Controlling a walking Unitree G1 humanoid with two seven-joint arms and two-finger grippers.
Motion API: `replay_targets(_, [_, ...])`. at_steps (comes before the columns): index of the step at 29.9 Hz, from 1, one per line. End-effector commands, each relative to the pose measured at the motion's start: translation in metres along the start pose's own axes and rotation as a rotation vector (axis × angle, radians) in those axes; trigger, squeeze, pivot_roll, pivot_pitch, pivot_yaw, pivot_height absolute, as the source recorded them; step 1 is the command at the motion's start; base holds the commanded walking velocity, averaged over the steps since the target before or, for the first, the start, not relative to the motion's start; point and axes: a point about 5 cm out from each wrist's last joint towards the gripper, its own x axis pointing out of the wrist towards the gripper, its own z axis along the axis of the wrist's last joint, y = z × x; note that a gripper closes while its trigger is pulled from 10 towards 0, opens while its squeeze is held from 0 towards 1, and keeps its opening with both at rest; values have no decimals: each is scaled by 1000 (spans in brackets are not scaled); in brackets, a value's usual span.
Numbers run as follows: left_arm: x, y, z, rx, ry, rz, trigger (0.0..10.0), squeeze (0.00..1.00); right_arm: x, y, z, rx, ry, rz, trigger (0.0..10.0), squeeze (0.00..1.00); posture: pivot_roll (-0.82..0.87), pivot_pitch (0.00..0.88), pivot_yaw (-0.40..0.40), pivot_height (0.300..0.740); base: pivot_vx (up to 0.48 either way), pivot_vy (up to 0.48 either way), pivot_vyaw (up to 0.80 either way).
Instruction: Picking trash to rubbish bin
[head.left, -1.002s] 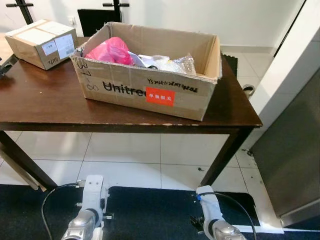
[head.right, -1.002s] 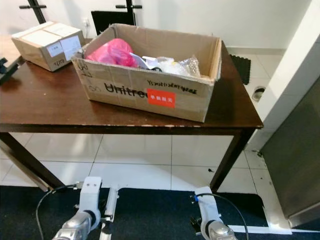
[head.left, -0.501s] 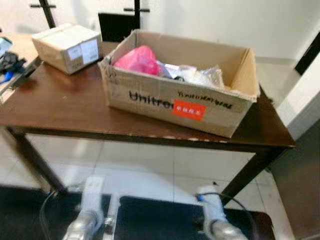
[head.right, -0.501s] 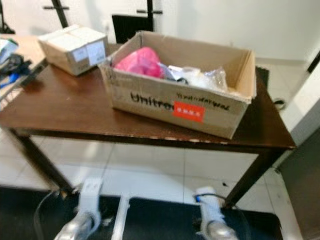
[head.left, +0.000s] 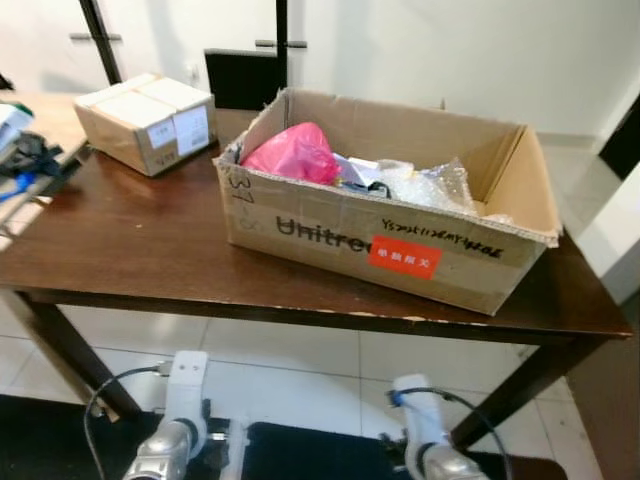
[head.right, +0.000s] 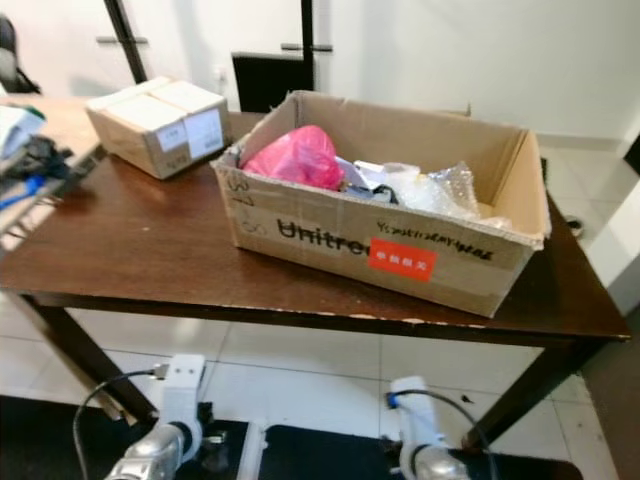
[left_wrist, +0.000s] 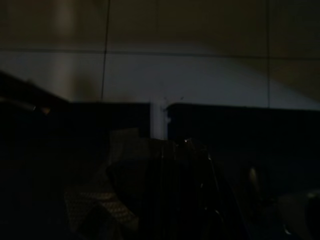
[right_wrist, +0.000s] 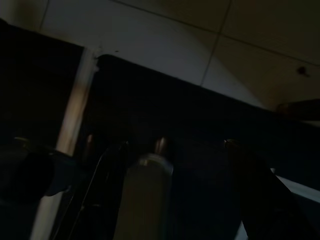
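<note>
Dark bench (head.left: 130, 250), box (head.left: 400, 250) of trash on top.
Arms hang low, can't tell either hand's state; I'd step closer, then reach in for the pink bag (head.left: 292, 155).

A dark wooden worktop (head.left: 130, 250) is seen standing on a floor of pale tiles (head.left: 300, 360), with a dark mat (head.left: 60, 445) laid in front of it. A small sealed cardboard box (head.left: 148, 120) with white labels is set toward the far left corner of the worktop, well apart from the large open carton. At the left edge a light-coloured surface carrying blurred dark and blue items (head.left: 25, 160) is partly shown, and a black panel (head.left: 243, 80) is placed against the white wall behind.
</note>
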Motion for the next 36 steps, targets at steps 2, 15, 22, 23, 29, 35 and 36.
replay_targets(2, [-2,2,-8,1,28,3,10000,0,-2,-7,-5,5,18,-21,10000,0,-96,87,38,740,251,0,0])
replay_targets(15, [0,-2,-5,29,24,-38,10000,0,-2,-11,-3,4,18,-27,10000,0,-97,98,25,740,0,-74,0])
replay_targets(22, [0,-5,-5,9,16,-43,10000,0,-2,-11,-1,2,16,-27,10000,0,-99,99,22,740,0,-206,0])
replay_targets(23, [1,-6,-2,17,3,-65,10000,0,-2,-12,-1,-2,17,-26,10000,0,-99,99,22,740,0,0,0])
replay_targets(29, [-4,-11,22,23,-132,-293,10000,0,-1,-17,11,-17,-8,14,10000,0,-94,104,18,740,0,0,0])
replay_targets(35, [-26,0,28,261,-144,-564,10000,0,0,-14,38,-115,-36,220,10000,0,-90,107,18,740,0,0,0])
replay_targets(36, [-31,3,29,288,-138,-611,10000,0,-1,-13,41,-125,-32,262,10000,0,-90,107,17,740,0,0,0])
